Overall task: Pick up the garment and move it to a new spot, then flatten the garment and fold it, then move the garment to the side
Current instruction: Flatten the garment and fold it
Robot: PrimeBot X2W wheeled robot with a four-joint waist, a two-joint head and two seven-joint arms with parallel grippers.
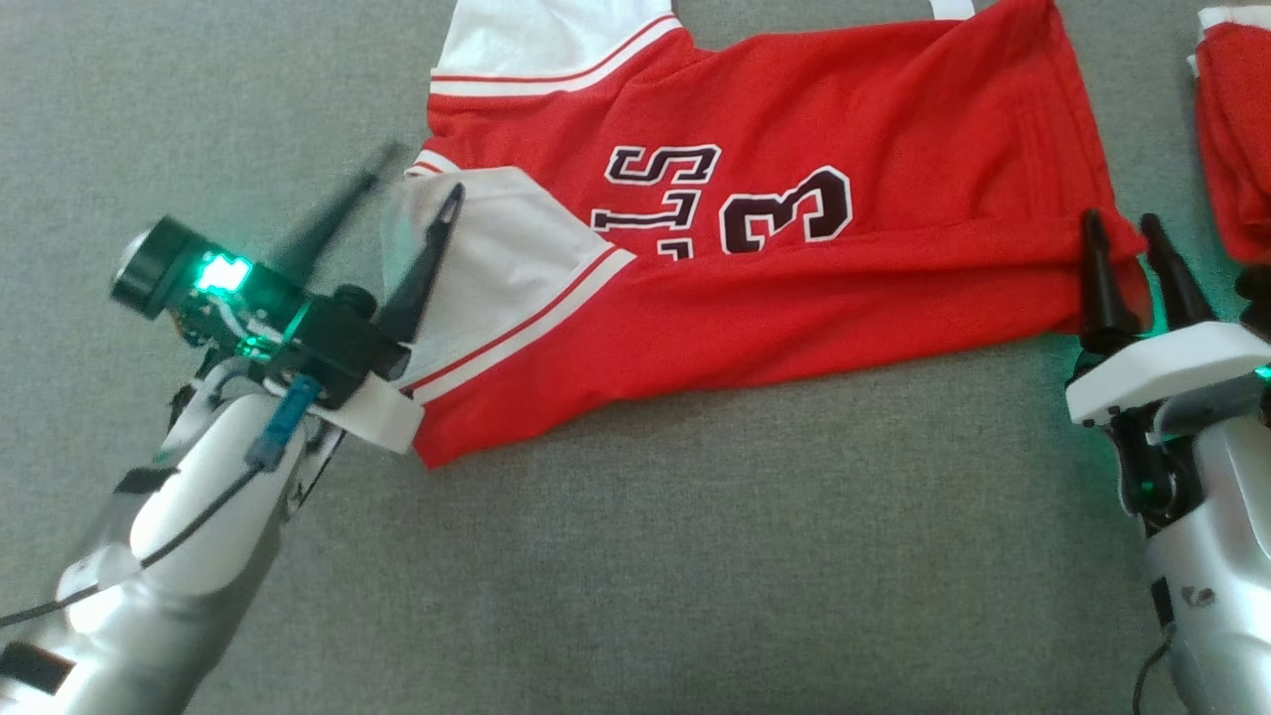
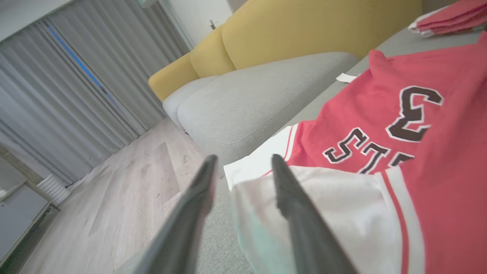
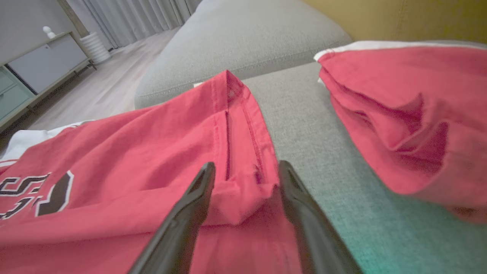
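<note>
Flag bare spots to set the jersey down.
Free: wide grey cushion strip below the jersey; also left of its white sleeve, past the left gripper. Crowded: narrow gap between jersey and second red garment, at the right gripper.

The jersey (image 1: 844,109) runs off the top edge of the head view, and its lettering (image 1: 660,189) is half hidden under a fold. A second red garment (image 1: 1231,139) is cut by the right edge. The outer finger of the left gripper (image 1: 424,171) is blurred.
</note>
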